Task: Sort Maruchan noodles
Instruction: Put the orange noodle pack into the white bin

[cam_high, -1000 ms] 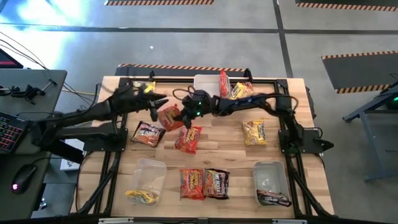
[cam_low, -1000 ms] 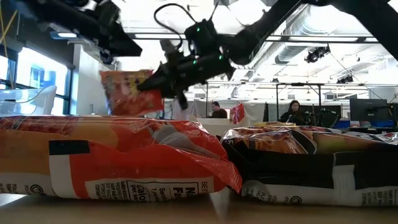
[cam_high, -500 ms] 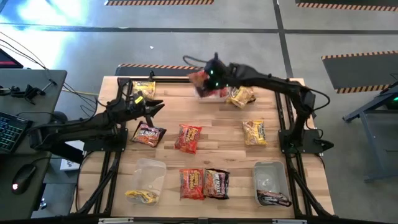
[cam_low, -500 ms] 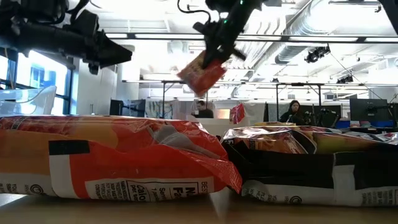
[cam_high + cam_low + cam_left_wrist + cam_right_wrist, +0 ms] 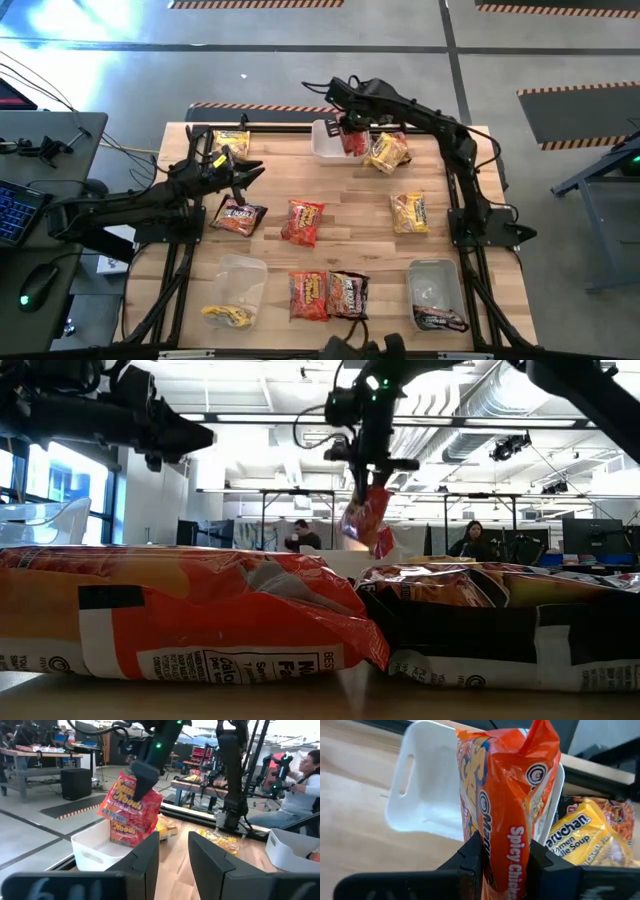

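Note:
A red-orange noodle packet (image 5: 353, 141) hangs from my right gripper (image 5: 349, 124) over the white tub (image 5: 326, 142) at the table's far edge. The left wrist view shows this packet (image 5: 127, 812) just above the tub (image 5: 95, 849), and another red-orange packet seems to stand in it. My left gripper (image 5: 247, 172) is open over the table's left part, above a dark brown packet (image 5: 238, 215). More packets lie flat on the table: red-orange (image 5: 303, 222), yellow (image 5: 410, 212), yellow (image 5: 388, 152). My right gripper holds the red-orange packet by its upper end (image 5: 367, 495), pinched between the two fingers, which come from above pointing down. In the right wrist view the packet (image 5: 504, 852) stands edge-on between the fingers. It hangs upright below them, lifted clear, over the tub.
A yellow packet (image 5: 230, 140) lies near the far left corner. A red-orange (image 5: 310, 295) and a dark packet (image 5: 348, 295) lie at the near edge. One clear tub (image 5: 238, 282) has a yellow packet (image 5: 228, 316) in it; another (image 5: 436, 285) holds a dark packet (image 5: 440, 320).
My right gripper has carried the red-orange packet from the table's middle up and toward the far edge, then down over the white tub. The packet has swung from tilted to hanging upright. My left gripper has drawn back a little toward the table's left.

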`<state>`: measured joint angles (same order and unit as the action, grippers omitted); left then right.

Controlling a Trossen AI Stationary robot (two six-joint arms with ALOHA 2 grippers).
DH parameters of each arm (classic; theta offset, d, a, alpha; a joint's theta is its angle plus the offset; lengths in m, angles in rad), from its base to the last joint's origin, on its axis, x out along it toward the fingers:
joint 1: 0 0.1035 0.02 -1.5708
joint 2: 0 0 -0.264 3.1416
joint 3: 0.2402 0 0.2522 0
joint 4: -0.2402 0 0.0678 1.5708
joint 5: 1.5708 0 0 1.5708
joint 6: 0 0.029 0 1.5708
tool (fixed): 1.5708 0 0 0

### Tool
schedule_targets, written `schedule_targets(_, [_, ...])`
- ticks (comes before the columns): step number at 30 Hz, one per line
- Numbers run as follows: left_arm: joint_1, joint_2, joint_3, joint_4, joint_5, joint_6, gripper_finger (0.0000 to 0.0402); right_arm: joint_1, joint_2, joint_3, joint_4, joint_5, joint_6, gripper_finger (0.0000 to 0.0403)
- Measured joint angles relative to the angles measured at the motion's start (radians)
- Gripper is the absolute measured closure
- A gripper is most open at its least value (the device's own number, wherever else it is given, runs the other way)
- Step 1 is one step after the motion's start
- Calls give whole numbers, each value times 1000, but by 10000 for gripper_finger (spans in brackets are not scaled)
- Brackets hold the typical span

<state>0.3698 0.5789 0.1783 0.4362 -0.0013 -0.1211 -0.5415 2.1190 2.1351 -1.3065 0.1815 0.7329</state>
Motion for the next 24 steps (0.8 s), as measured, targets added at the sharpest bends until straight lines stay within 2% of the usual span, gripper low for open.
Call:
schedule_targets(8, [0, 0, 0, -13, 0, 3, 308, -48, 72, -3, -20, -5, 48, 341])
schedule_targets(24, [0, 1, 0, -18, 1, 20, 308, -47, 146, -4, -13, 3, 45, 332])
